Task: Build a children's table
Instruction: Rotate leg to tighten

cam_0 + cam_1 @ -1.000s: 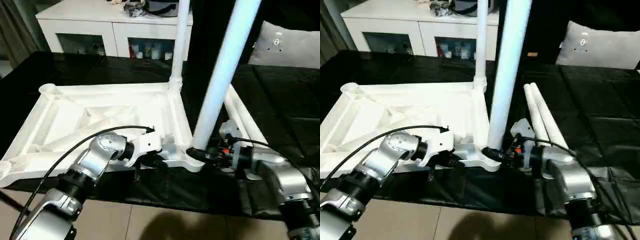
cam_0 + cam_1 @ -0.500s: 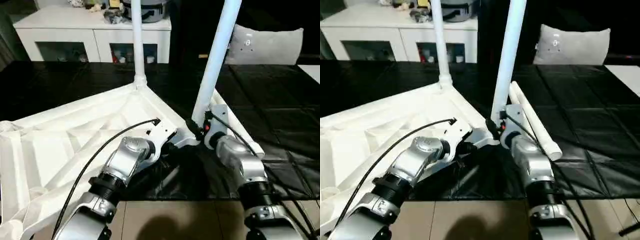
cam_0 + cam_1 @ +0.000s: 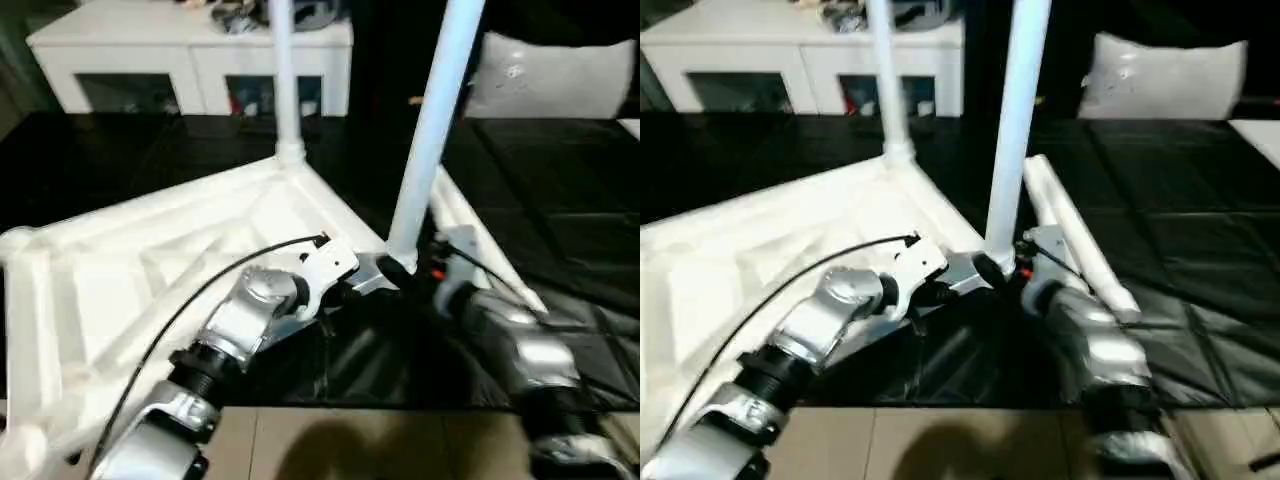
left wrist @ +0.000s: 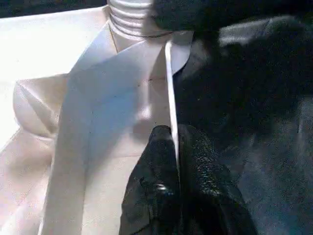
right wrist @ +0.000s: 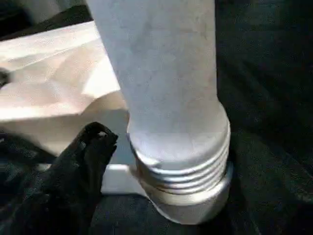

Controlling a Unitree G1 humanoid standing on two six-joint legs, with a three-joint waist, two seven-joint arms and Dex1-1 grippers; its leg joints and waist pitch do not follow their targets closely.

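Between left jaws [image 4: 176, 161]: tabletop [image 4: 98, 112] rim; leg [image 5: 161, 88] beside right jaws.

You see your right gripper [image 3: 1002, 272] at the foot of the near upright leg [image 3: 1014, 130] | tabletop [image 3: 760, 250] lies underside-up to its left, left gripper [image 3: 940, 292] at its near edge | two loose legs [image 3: 1075, 235] lie just beyond, on the black table [image 3: 1200, 230].
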